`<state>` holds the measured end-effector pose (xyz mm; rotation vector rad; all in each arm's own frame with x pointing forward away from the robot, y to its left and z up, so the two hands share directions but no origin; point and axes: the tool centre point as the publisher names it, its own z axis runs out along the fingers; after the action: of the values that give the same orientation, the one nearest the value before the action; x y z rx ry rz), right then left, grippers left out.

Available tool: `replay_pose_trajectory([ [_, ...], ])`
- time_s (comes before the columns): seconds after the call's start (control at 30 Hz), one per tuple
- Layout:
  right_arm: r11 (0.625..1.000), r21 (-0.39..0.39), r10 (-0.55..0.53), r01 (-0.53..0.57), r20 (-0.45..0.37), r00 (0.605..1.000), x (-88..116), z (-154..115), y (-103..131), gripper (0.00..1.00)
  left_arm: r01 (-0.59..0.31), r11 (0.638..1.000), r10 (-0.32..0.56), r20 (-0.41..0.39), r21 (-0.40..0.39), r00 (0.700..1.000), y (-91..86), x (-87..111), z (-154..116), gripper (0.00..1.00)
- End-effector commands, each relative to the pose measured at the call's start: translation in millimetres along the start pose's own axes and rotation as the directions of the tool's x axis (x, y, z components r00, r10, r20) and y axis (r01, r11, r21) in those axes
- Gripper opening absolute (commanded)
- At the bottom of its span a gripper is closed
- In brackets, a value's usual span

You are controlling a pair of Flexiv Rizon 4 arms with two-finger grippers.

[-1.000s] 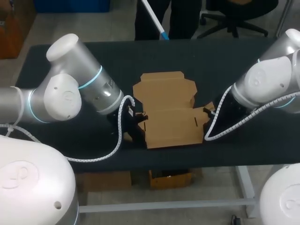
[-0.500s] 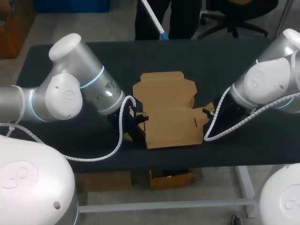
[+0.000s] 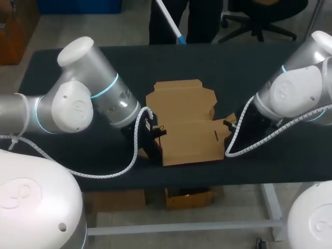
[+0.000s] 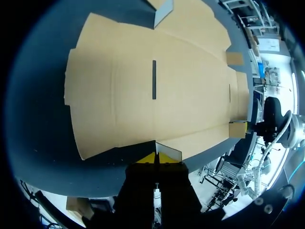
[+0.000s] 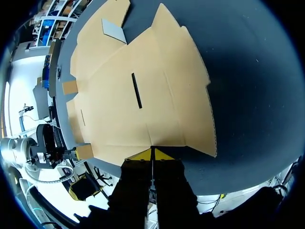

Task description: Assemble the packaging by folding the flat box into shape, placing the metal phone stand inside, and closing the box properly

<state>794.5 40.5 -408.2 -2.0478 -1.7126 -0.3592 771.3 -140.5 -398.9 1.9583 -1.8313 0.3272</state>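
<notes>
While the box lies opened out and mostly flat on the dark bench, near its front edge, both arms come in low at its two ends. My left arm enters from the left side, and its pincer sits at the left end of the cardboard, where a small flap stands up. In the left wrist view the left pincer is narrow, its yellow tips drawn together on that raised flap at the edge of the box. A dark slit runs through the panel ahead of it. My right arm comes in from the right side, and its pincer is at the right end of the box, by a small tab. In the right wrist view the right pincer is also narrow, with its tips pinched on the thin edge of the box.
</notes>
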Motion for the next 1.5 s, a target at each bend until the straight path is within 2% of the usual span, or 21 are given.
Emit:
replay_pose_trajectory([
  [0.03,1.000,0.000,-0.001,0.001,0.005,1.000,3.5,1.2,-1.1,0.00,0.002,1.000,-0.002,0.010,0.000,1.000,-1.4,5.0,4.7,0.00],
  [0.7,1.000,0.011,0.003,-0.003,0.031,1.000,8.2,5.1,1.5,0.00,0.003,1.000,-0.003,0.016,0.005,1.000,-3.8,13.0,8.5,0.00],
  [1.5,1.000,0.013,0.009,-0.009,0.039,0.999,5.8,9.8,-3.1,0.00,0.022,0.999,-0.023,0.022,0.045,0.999,3.1,13.1,3.6,0.00],
])
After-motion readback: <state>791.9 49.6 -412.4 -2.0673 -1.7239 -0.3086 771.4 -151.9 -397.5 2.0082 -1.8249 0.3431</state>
